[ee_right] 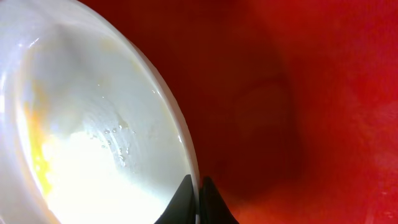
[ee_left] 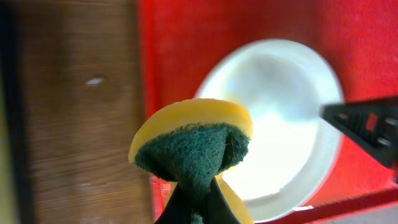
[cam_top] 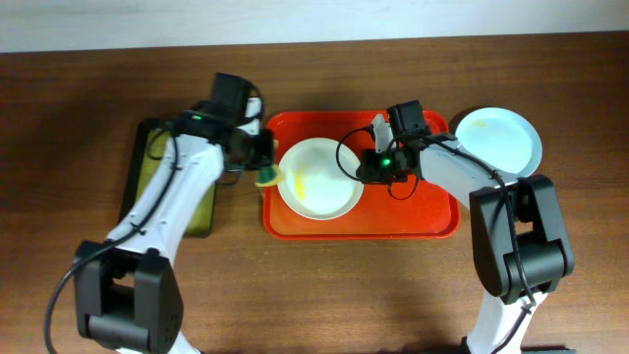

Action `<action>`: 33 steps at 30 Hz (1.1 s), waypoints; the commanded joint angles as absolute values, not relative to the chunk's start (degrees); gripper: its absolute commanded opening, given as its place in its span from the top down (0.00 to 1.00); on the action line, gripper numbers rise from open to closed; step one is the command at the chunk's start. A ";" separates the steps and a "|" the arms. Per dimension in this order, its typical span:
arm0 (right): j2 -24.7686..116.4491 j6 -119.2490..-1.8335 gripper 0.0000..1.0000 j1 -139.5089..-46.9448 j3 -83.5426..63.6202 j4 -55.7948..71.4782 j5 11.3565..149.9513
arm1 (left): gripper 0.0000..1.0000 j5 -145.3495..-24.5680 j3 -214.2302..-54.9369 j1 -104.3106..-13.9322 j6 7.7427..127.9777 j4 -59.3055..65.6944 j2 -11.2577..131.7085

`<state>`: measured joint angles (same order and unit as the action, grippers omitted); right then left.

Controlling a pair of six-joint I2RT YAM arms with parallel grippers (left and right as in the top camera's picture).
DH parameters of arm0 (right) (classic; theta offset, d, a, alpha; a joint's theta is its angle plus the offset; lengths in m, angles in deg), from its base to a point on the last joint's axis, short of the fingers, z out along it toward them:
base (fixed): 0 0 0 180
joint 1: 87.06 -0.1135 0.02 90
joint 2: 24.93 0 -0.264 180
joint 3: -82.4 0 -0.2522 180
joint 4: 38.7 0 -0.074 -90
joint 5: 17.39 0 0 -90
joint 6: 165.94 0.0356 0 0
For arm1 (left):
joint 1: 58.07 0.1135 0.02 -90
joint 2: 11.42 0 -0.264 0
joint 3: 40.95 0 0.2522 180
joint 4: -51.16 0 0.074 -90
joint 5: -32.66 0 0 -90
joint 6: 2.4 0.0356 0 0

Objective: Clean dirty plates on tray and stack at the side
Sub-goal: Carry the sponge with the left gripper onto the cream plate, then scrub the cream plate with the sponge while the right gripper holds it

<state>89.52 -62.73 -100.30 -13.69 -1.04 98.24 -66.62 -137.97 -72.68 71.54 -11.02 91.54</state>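
Observation:
A creamy white plate (cam_top: 316,179) with a yellowish smear lies on the red tray (cam_top: 423,211). My right gripper (cam_top: 362,167) is shut on the plate's right rim; in the right wrist view the fingers (ee_right: 198,202) pinch the rim of the plate (ee_right: 93,137). My left gripper (cam_top: 263,157) is shut on a yellow and green sponge (cam_top: 267,177) at the tray's left edge, beside the plate. In the left wrist view the sponge (ee_left: 193,146) hangs over the plate (ee_left: 280,124). A pale mint-blue plate (cam_top: 499,141) lies on the table to the right of the tray.
A black tray (cam_top: 142,177) with yellow-green liquid sits on the table at the left, under my left arm. The brown wooden table (cam_top: 324,295) surrounds both trays.

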 commanded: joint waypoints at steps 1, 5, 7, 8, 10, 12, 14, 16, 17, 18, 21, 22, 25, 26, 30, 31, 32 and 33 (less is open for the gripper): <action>89.87 -63.91 0.96 -100.60 -14.19 -1.20 100.66 | 1.00 -67.41 -139.15 -78.26 67.46 -8.64 93.76; 89.87 -63.91 0.96 -100.58 -14.19 -1.22 100.40 | 1.00 -67.41 -139.15 -81.40 67.46 -6.26 97.50; 89.87 -63.91 0.96 -100.58 -14.19 -1.13 98.92 | 1.00 -67.41 -139.15 -82.76 67.46 -4.42 99.93; 89.87 -63.91 0.96 -100.60 -14.17 -0.98 98.48 | 1.00 -67.41 -139.15 -83.33 67.46 -3.22 101.26; 89.85 -63.91 0.96 -100.60 -13.93 -0.72 98.48 | 1.00 -67.15 -139.15 -83.85 67.43 -1.89 102.97; 89.85 -63.91 0.96 -100.60 -13.64 -0.28 98.02 | 1.00 -66.31 -139.15 -83.92 67.46 -0.90 104.15; 89.85 -63.89 0.96 -100.60 -13.64 0.05 96.36 | 1.00 -66.38 -139.17 -83.92 67.24 0.19 105.06; 89.85 -63.89 0.96 -100.60 -13.64 0.25 95.24 | 1.00 -66.38 -139.15 -83.96 64.61 1.46 106.35; 89.85 -63.89 0.96 -100.60 -13.64 0.29 95.05 | 1.00 -66.42 -139.15 -83.98 63.32 1.92 106.81; 89.85 -63.91 0.96 -100.60 -13.64 0.36 94.68 | 1.00 -66.42 -139.15 -83.98 63.15 2.05 107.10; 89.85 -63.86 0.96 -100.63 -13.64 0.68 93.19 | 1.00 -66.36 -139.15 -83.98 63.17 2.35 107.95; 89.85 -63.45 0.96 -100.67 -13.64 0.92 92.18 | 1.00 -65.77 -139.15 -83.96 63.22 2.31 108.37; 89.85 -63.43 0.96 -101.78 -13.64 1.34 87.75 | 1.00 -56.22 -139.17 -83.94 63.22 0.71 108.85; 89.85 -63.43 0.96 -102.29 -13.64 1.34 86.59 | 1.00 -55.36 -139.24 -83.94 63.26 0.17 108.78; 89.85 -63.45 0.96 -104.60 -12.44 1.25 85.60 | 1.00 -60.22 -142.19 -83.92 63.46 -2.96 107.69; 89.85 -63.47 0.96 -105.08 -12.22 1.23 85.34 | 1.00 -62.25 -142.98 -83.96 63.43 -2.96 107.27; 89.85 -63.45 0.96 -105.37 -12.14 1.21 84.91 | 1.00 -64.35 -143.54 -83.96 63.41 -2.83 106.90; 89.85 -63.43 0.96 -105.46 -12.14 1.25 84.10 | 1.00 -66.45 -143.98 -83.96 63.39 -2.48 106.75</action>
